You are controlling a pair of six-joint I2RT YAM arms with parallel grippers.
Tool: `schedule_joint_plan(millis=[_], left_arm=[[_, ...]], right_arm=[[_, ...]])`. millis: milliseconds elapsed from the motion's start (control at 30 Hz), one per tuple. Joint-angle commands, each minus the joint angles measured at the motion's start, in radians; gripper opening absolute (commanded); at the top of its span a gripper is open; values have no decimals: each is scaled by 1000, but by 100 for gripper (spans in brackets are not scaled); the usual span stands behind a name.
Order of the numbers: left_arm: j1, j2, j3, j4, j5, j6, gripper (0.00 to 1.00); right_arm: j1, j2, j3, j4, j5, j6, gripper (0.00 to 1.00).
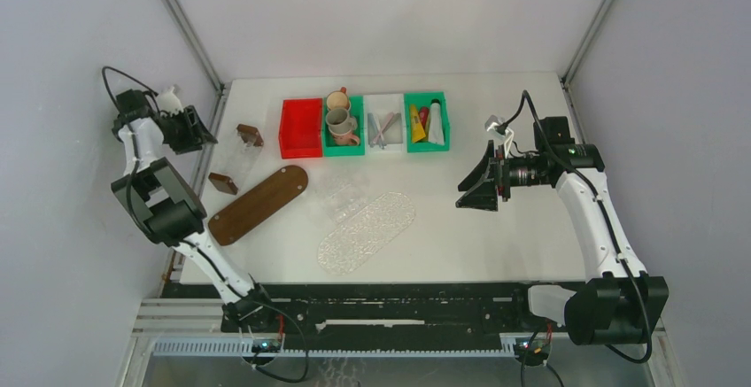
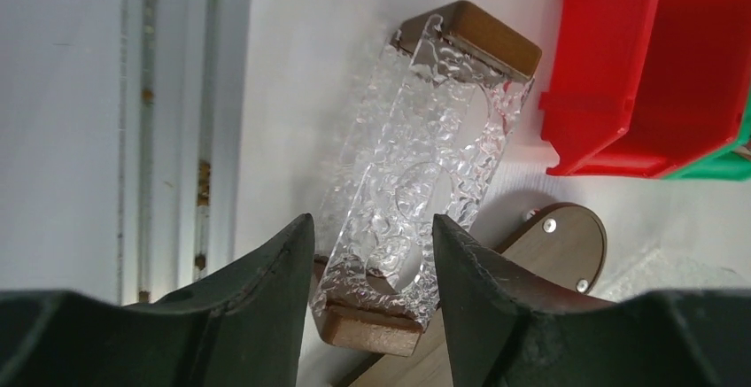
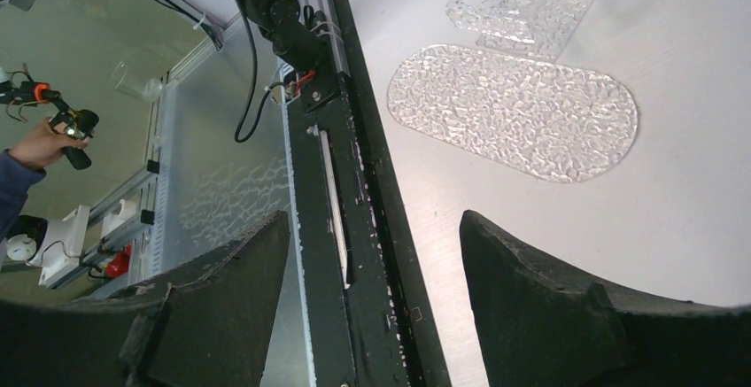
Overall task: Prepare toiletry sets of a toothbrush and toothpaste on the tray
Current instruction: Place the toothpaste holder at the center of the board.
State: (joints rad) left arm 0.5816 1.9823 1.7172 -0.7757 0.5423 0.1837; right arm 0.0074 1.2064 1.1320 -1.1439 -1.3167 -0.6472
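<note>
Slim pale toothbrushes (image 1: 383,128) lie in a white bin at the back. Yellow (image 1: 415,124), red (image 1: 424,115) and white (image 1: 436,125) tubes lie in the green bin to its right. A wooden oval tray (image 1: 259,204) and a clear textured oval tray (image 1: 367,232) lie mid-table, both bare. My left gripper (image 1: 197,127) is open at the far left; in its wrist view the gripper (image 2: 372,232) hovers over the near end of a clear holder (image 2: 425,139) with wooden end blocks. My right gripper (image 1: 469,190) is open and empty above the table's right side; its wrist view looks toward the near edge.
A red bin (image 1: 301,127) and a green bin with three cups (image 1: 341,121) stand at the back. A second clear holder (image 1: 345,197) lies by the clear tray, which also shows in the right wrist view (image 3: 514,108). The black rail (image 3: 354,183) runs along the near edge.
</note>
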Motion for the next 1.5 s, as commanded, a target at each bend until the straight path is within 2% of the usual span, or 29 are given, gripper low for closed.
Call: schedule_joint_plan(millis=[0,200,333,533,867,1133,1467], left_arm=[[-49,-115,22,52,-142,-36,57],[-185,-310,-128,205,-352,-54,60],[-301,-410,-244,286,-504,-16,68],[-337,-441,-320,313,-503,-39,69],[-417,-344,-362,294,-584,87,67],[-419,-221,-301,234,-536,160,59],[-419,-166,-309,240,-583,180,59]], right_arm=[[0,-13,3,15,-7,-15,78],[0,-13,3,7,-7,-32,78],[-4,-11,3,3,-8,-42,78],[-13,-7,3,-6,-10,-61,78],[-10,1,-9,20,0,-44,78],[-21,5,-9,19,2,-44,78],[-19,11,-9,19,5,-43,78]])
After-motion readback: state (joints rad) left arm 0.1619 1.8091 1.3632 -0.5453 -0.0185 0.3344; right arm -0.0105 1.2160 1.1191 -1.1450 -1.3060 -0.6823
